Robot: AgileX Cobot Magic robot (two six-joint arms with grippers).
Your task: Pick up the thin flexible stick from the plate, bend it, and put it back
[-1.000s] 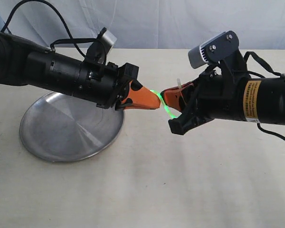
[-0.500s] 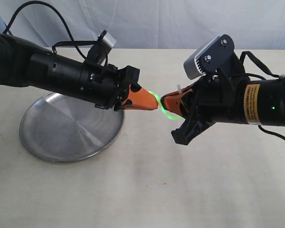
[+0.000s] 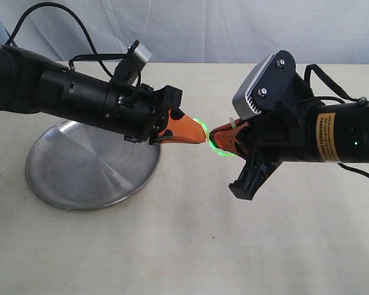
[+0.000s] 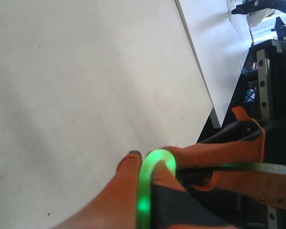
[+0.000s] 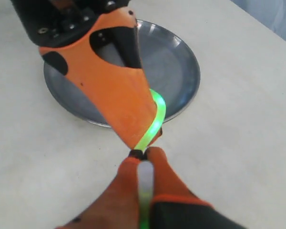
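The glowing green stick [image 3: 210,145] is bent into a tight loop in the air between my two orange grippers, to the right of the steel plate [image 3: 80,175]. My left gripper [image 3: 204,133] is shut on one end, and the stick [image 4: 145,186] curls out past its tips. My right gripper [image 3: 213,136] is shut on the other end, with the stick's pale part [image 5: 145,183] lying between its fingers. The two grippers' tips nearly touch. In the right wrist view the plate [image 5: 181,71] sits empty behind the left gripper's fingers [image 5: 114,90].
The pale tabletop [image 3: 184,246] spreads out around the plate. A white cloth backdrop [image 3: 203,31] hangs behind the table. In the left wrist view the table's edge [image 4: 195,71] and a dark metal frame [image 4: 262,67] show beyond it.
The right gripper has rolled, its wrist camera swinging leftward and down. The two tips have stayed close to each other, and the stick's bend has tightened from an arc into a small loop.
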